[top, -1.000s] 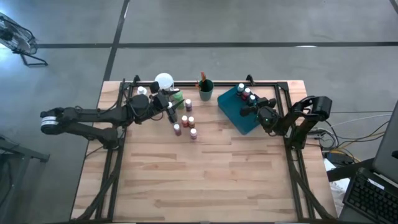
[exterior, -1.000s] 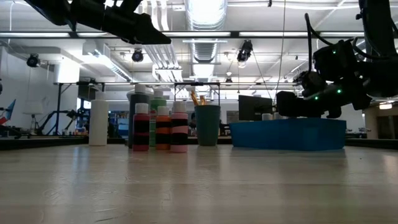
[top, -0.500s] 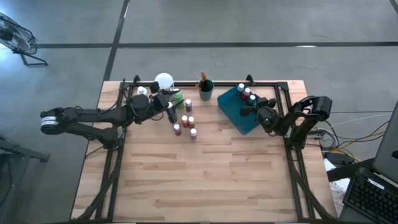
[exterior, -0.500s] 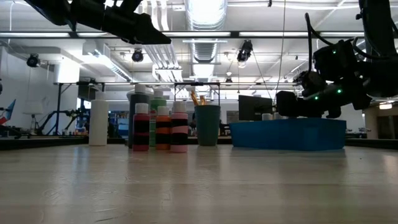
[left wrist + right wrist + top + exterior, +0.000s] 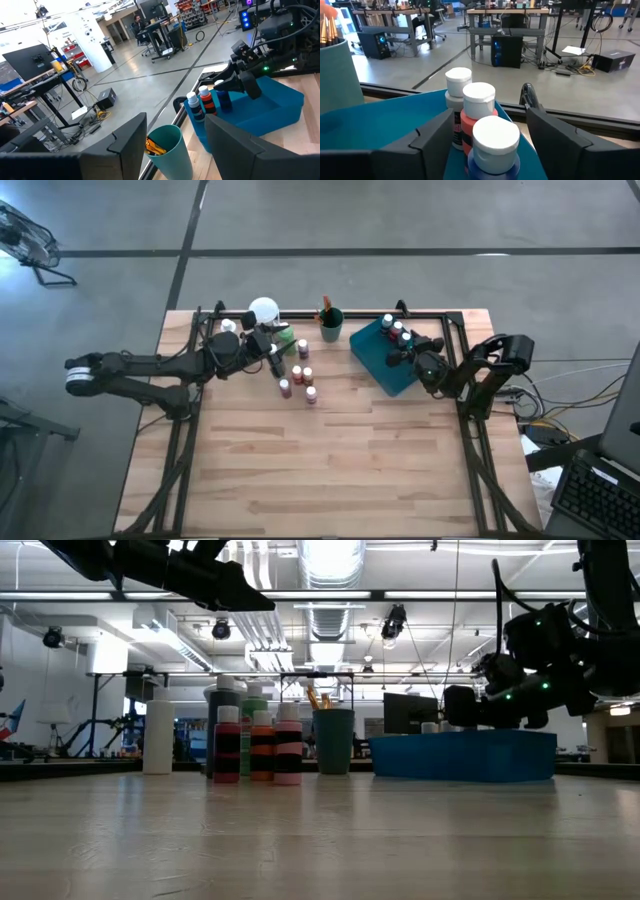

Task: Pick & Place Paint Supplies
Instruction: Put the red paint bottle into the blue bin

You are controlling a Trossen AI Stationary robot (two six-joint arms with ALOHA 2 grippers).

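Three white-capped paint bottles [image 5: 397,330] stand in a row in the far corner of the teal tray [image 5: 385,372]. My right gripper [image 5: 398,357] hovers over the tray, open. In the right wrist view its fingers [image 5: 427,145] stand on either side of the nearest, blue bottle [image 5: 495,142] with a gap on both sides. Several more bottles [image 5: 300,372] stand upright on the wood, seen in the low view as a cluster [image 5: 258,745]. My left gripper [image 5: 272,345] is open, held above the table beside that cluster. A teal cup of brushes [image 5: 331,326] stands at the far edge.
A round white-topped object [image 5: 263,310] sits at the far edge, behind my left gripper. A green bottle [image 5: 285,338] stands close to the left fingers. The table's near half is bare wood [image 5: 330,470]. A black frame rail [image 5: 460,350] runs along the table's edges.
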